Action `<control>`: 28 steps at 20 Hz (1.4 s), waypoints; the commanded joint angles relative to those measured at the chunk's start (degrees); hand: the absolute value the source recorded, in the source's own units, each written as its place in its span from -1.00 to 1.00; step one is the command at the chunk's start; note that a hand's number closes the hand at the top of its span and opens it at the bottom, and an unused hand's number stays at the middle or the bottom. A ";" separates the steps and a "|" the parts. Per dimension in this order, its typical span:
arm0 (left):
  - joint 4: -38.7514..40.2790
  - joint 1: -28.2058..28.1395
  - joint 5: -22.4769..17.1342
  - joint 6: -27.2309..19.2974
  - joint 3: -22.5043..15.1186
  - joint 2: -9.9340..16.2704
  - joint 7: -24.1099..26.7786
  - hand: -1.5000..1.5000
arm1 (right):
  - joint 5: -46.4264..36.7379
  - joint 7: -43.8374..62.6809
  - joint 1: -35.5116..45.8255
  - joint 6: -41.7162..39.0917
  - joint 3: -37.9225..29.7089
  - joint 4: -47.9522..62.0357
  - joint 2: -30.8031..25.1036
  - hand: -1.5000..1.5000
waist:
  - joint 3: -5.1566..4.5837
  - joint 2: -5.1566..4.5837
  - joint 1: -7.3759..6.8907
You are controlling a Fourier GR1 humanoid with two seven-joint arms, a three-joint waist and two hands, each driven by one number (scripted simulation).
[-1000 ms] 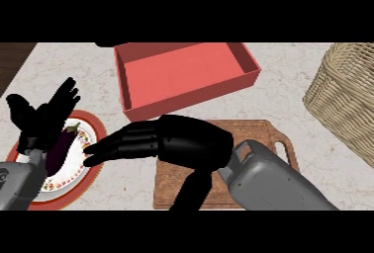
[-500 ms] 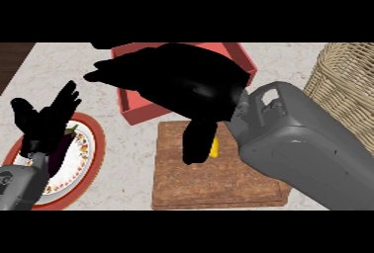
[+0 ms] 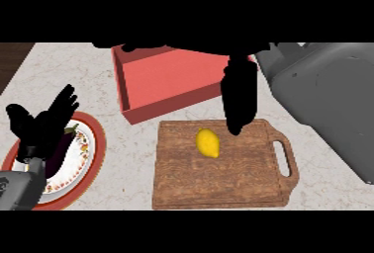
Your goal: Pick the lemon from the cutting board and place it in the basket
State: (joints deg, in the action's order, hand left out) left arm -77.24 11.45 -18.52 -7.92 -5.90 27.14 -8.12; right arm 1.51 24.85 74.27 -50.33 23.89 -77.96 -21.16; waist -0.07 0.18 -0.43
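We observe the lemon (image 3: 208, 143) lying on the cutting board (image 3: 219, 183), in the upper middle of its surface, with nothing touching it. The board's handle loop points toward the right of the view.

Our right hand (image 3: 240, 94) is raised high above the counter, close to the head view. It appears as a dark mass across the top of the view, with one long finger hanging down so that its tip overlaps the board's far edge just beside the lemon. The fingers look extended and hold nothing. The right forearm (image 3: 329, 104) fills the right side of the view and covers whatever lies behind it; we do not see the basket in this view.

Our left hand (image 3: 44, 126) rests at the left edge, fingers up and relaxed, above the plate (image 3: 91, 148), which carries a dark purple item we take to be an eggplant (image 3: 62, 148). A red open box (image 3: 168, 79) stands behind the board.

We judge the step in hand to be the approach: the lemon is not yet grasped. The next move calls for lowering the right hand over the lemon, aligning thumb and fingers on opposite sides of it, then closing round it before lifting. The lemon is rounded and may roll if nudged off centre.
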 commanded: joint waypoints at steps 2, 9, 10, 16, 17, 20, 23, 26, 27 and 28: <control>-1.95 1.13 -0.05 0.97 1.30 1.09 -2.55 0.00 | 6.25 -0.46 -2.30 -8.96 -4.76 1.03 -3.69 -1.00 | 0.07 -0.01 0.49; -1.82 -1.65 0.63 2.02 1.94 -0.49 -1.14 0.00 | 3.39 -9.53 -10.78 -6.28 -11.14 -0.74 -6.11 -1.00 | 0.10 -0.30 -0.07; -4.15 0.09 1.70 -0.03 1.45 -0.52 -4.60 0.00 | 4.36 -9.48 -11.35 -7.10 -12.39 -1.90 -6.88 -1.00 | 0.12 -0.16 0.19; -2.32 -2.07 4.20 0.10 1.63 -3.56 -0.14 0.00 | -6.13 -19.99 -23.07 -6.16 -11.08 -7.07 -6.22 -1.00 | 0.10 -0.28 -0.03; -3.44 1.10 2.48 1.07 3.03 -1.46 -3.81 0.00 | -9.31 -19.01 -27.63 -0.72 -7.45 -10.85 -2.51 -1.00 | 0.13 -0.25 0.14; -2.24 0.46 3.13 2.18 3.67 -1.97 -3.01 0.00 | -14.48 -24.35 -29.49 2.14 -6.89 -9.60 -0.87 -1.00 | 0.10 -0.26 0.14; -1.09 -2.71 4.28 2.85 3.30 -3.62 1.34 0.00 | -19.55 -28.11 -31.32 7.64 -4.55 -5.84 2.87 -1.00 | 0.07 -0.30 -0.16; -1.68 1.22 4.45 1.95 3.64 -3.70 -2.53 0.00 | -23.33 -32.79 -32.48 12.98 -2.93 0.41 6.79 -1.00 | 0.09 -0.39 -0.29; -1.35 2.77 5.27 1.13 3.66 -3.91 -3.96 0.00 | -22.67 -33.03 -31.08 12.30 -3.69 2.24 8.10 -1.00 | 0.08 -0.36 -0.16; -0.79 0.01 5.22 2.43 3.79 -4.52 -0.94 0.00 | -23.24 -34.13 -32.79 12.86 -3.67 2.52 8.26 -1.00 | 0.07 -0.32 -0.12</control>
State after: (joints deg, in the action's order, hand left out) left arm -78.41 12.58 -14.23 -5.83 -2.24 23.83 -10.48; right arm -19.05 -6.12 43.74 -41.11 19.40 -78.77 -16.72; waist 0.03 -0.19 -0.58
